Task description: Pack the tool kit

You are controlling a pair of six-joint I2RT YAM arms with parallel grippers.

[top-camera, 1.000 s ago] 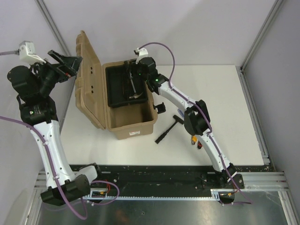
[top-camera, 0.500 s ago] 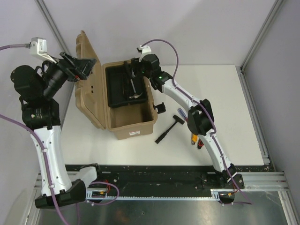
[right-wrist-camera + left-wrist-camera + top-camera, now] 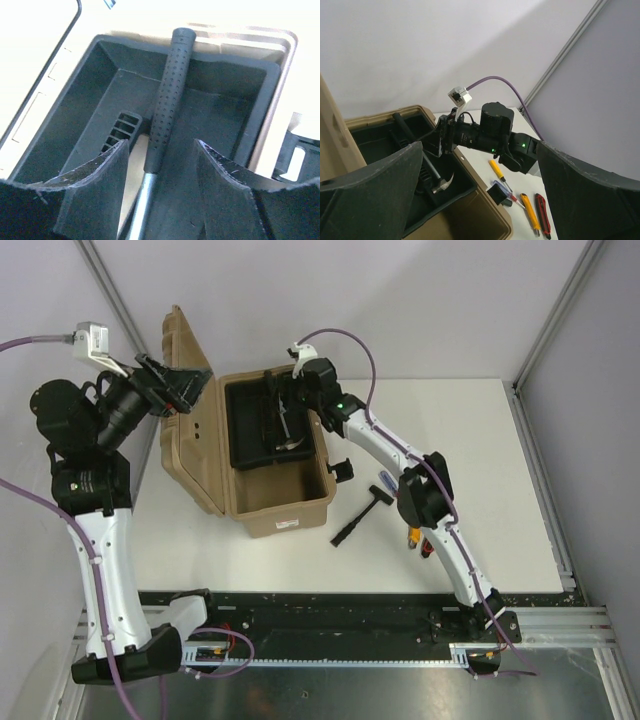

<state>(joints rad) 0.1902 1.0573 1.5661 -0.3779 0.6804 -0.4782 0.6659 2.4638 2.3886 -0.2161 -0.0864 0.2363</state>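
Observation:
The tan toolbox (image 3: pixel 285 508) stands open, its lid (image 3: pixel 195 455) leaning back to the left. Its black inner tray (image 3: pixel 240 430) holds a hammer (image 3: pixel 287 437). In the right wrist view the hammer's dimpled black grip (image 3: pixel 167 90) lies in the tray (image 3: pixel 80 115) between the fingers of my right gripper (image 3: pixel 160 145), which is open with a gap on each side. My left gripper (image 3: pixel 172 386) hangs wide open by the lid's top edge, holding nothing. On the table right of the box lie a yellow screwdriver (image 3: pixel 496 169), a yellow knife (image 3: pixel 530 212) and a red-black tool (image 3: pixel 543 216).
A black T-shaped tool (image 3: pixel 360 515) lies on the white table in front of the box's right corner. A blue-handled screwdriver (image 3: pixel 504 187) lies beside the box's black latch (image 3: pixel 497 194). The right arm's forearm spans above these loose tools.
My left arm has swung its gripper up and to the right, to the lid's top edge. My right gripper's jaws have widened around the hammer's grip over the tray.

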